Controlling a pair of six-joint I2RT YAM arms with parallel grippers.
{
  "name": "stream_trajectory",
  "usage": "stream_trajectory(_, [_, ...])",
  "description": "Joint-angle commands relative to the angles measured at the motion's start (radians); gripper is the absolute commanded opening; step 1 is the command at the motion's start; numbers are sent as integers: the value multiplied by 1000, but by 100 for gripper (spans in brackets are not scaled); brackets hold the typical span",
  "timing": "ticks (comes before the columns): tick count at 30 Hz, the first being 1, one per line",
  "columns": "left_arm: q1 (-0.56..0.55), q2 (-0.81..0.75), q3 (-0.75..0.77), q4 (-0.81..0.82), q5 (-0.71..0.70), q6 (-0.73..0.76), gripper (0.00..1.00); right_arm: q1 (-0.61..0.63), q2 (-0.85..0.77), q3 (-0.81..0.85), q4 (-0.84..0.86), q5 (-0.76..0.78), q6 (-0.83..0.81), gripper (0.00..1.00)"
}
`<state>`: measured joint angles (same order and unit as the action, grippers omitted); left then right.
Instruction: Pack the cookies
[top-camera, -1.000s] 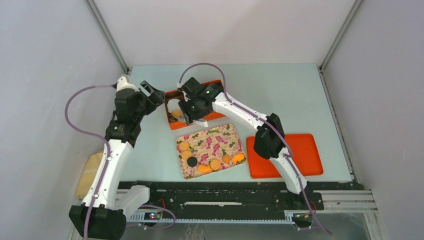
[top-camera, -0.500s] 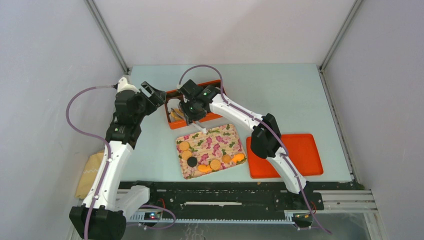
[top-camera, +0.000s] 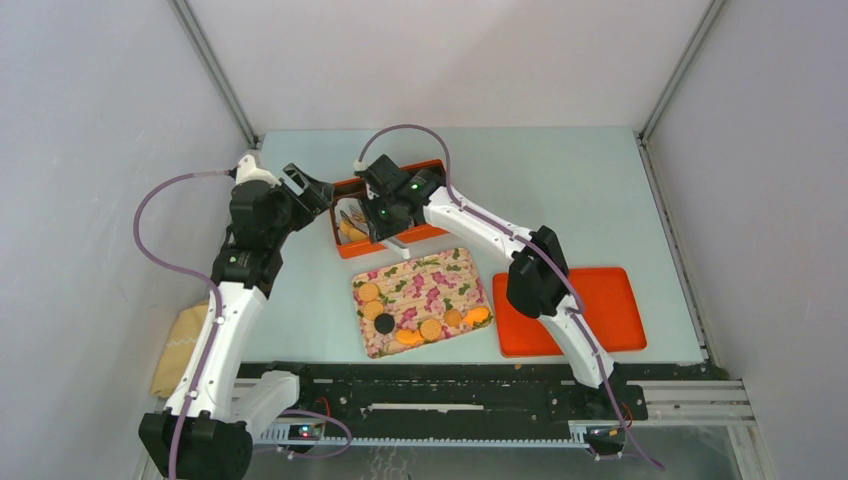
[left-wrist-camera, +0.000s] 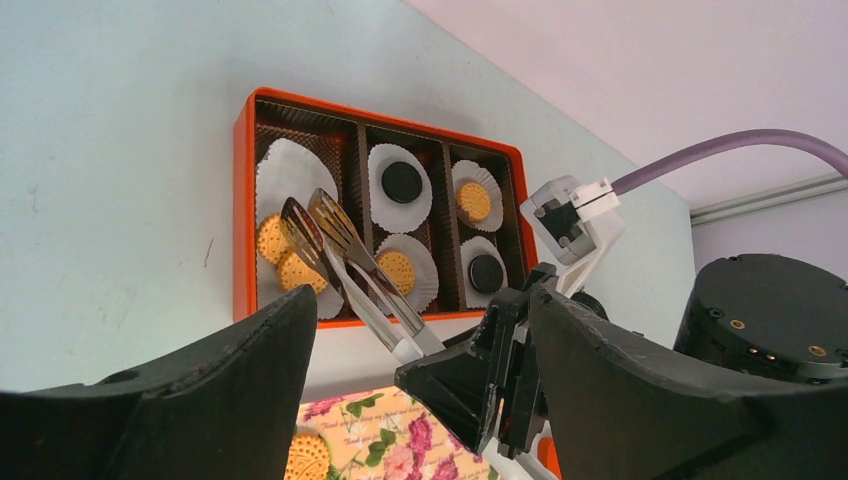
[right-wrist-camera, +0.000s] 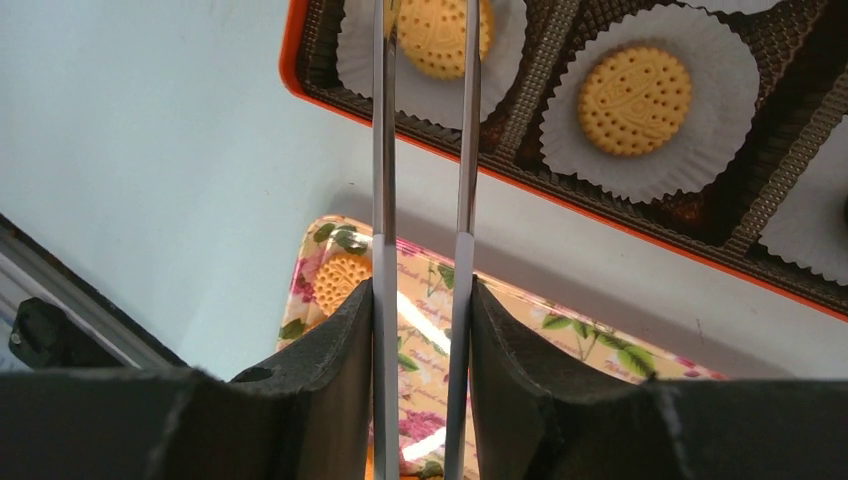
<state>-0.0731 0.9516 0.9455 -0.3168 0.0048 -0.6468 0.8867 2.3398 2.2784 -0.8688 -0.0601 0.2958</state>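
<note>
Seven cookies (top-camera: 431, 329) are lying nearest the arm bases on the floral tray (top-camera: 440, 275), six golden and one black, strung along its left and near sides. Just right of it an orange lid (top-camera: 600, 310) is resting flat on the table (top-camera: 560, 190). Beyond the tray, the right gripper (right-wrist-camera: 420, 340) is squeezing a pair of metal tongs (left-wrist-camera: 360, 270), its fingers pressing on both arms. The tong tips are hanging over the left compartment of the orange box (left-wrist-camera: 243, 200), flanking a golden cookie; whether they are touching it I cannot tell. Six more cookies are sitting in the box on white paper liners (left-wrist-camera: 290, 165), two per compartment. At the box's left end, the left gripper (top-camera: 310, 188) is hovering with its jaws spread wide, gripping nothing.
</note>
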Motion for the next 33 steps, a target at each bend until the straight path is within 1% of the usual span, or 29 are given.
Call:
stream_trajectory(1, [13, -20, -7, 7, 10, 21, 82, 3, -93, -7, 74, -49, 12, 30])
stream_trajectory(6, [16, -18, -5, 7, 20, 21, 82, 0, -106, -4, 88, -65, 4, 27])
stream_trajectory(9, [16, -19, -5, 7, 22, 21, 82, -2, -108, -2, 83, -63, 7, 27])
stream_trajectory(11, [18, -19, -6, 7, 24, 21, 82, -6, -104, -2, 74, -58, 13, 31])
stream_trajectory(13, [18, -19, -6, 7, 24, 21, 82, -10, -92, -4, 63, -50, 21, 41])
stream_trajectory(16, [18, -17, -6, 7, 27, 21, 82, -11, -68, 25, 35, -48, 26, 49])
stream_trajectory(28, [19, -22, -13, 13, 43, 18, 82, -11, -22, 41, 11, -50, 18, 51])
stream_trajectory(30, [20, -21, -14, 18, 45, 18, 82, -9, -22, 41, 12, -32, 13, 51])
stream_trajectory(33, [20, -19, -17, 25, 53, 16, 82, -8, -25, 41, 14, 13, 8, 54])
